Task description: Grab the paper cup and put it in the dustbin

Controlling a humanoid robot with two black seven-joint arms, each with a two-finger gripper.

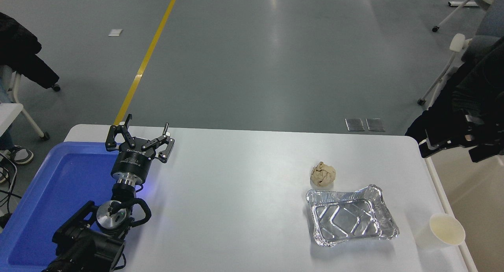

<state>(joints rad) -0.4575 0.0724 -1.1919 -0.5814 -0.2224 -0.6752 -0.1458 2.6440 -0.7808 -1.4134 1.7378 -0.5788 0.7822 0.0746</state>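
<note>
Far from fingers [139, 140]: paper cup [441, 230]

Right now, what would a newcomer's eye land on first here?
Probably the left gripper, open, hanging over the blue tray's far right corner at the table's left. Next, the shiny foil tray at right, a crumpled paper ball just behind it. The paper cup stands near the right edge; the right arm enters there, its gripper unclear.
</note>
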